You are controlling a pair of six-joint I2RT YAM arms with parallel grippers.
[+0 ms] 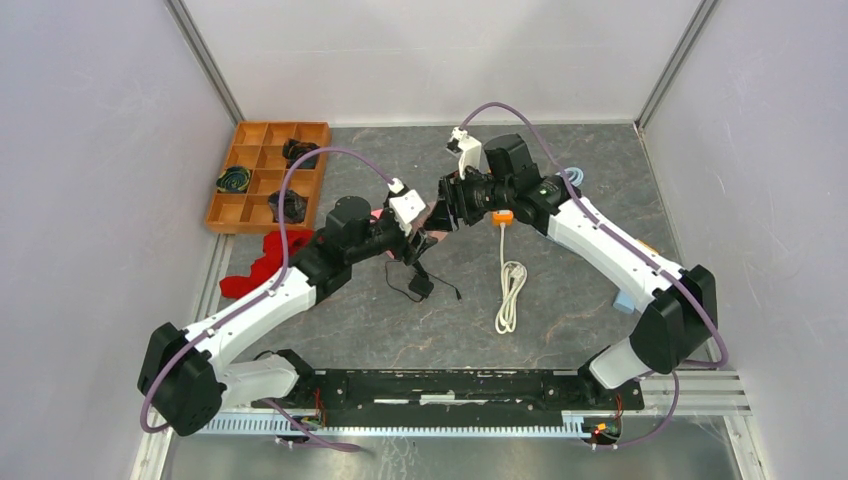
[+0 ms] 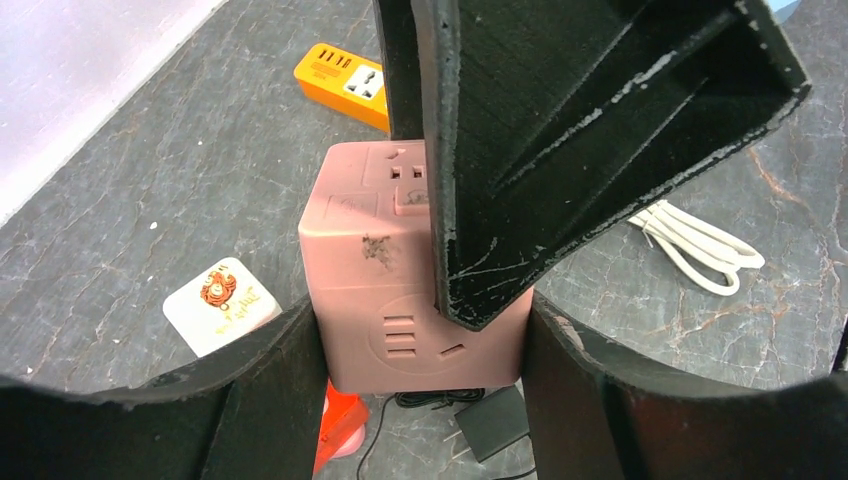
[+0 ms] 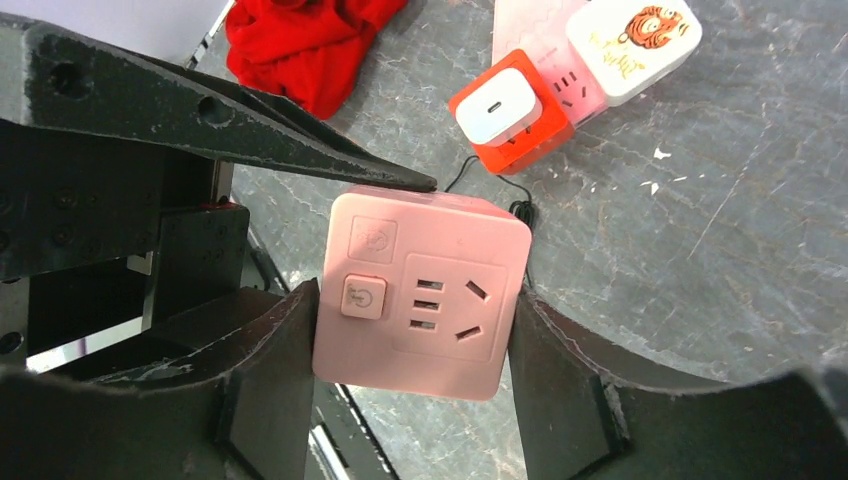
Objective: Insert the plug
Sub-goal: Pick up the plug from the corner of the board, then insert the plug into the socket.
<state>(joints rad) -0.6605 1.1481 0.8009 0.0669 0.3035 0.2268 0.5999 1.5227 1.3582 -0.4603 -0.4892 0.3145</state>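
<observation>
A pink cube socket (image 2: 370, 280) hangs above the table between both grippers. My left gripper (image 2: 420, 330) is shut on its two sides. My right gripper (image 3: 415, 330) is shut on it too, with the socket face and power button (image 3: 362, 297) turned to its camera. One right finger (image 2: 560, 130) crosses in front of the cube in the left wrist view. A black plug adapter (image 2: 490, 420) with bare prongs lies on the table under the cube, its thin black cord beside it. It also shows in the top view (image 1: 420, 285).
An orange power strip (image 1: 502, 216) with a coiled white cable (image 1: 510, 295) lies right of centre. A white tiger-print charger (image 3: 632, 35) and an orange-red block with a white plug (image 3: 510, 110) sit on a pink strip. Red cloth (image 1: 262, 265) and a wooden tray (image 1: 268, 175) are at left.
</observation>
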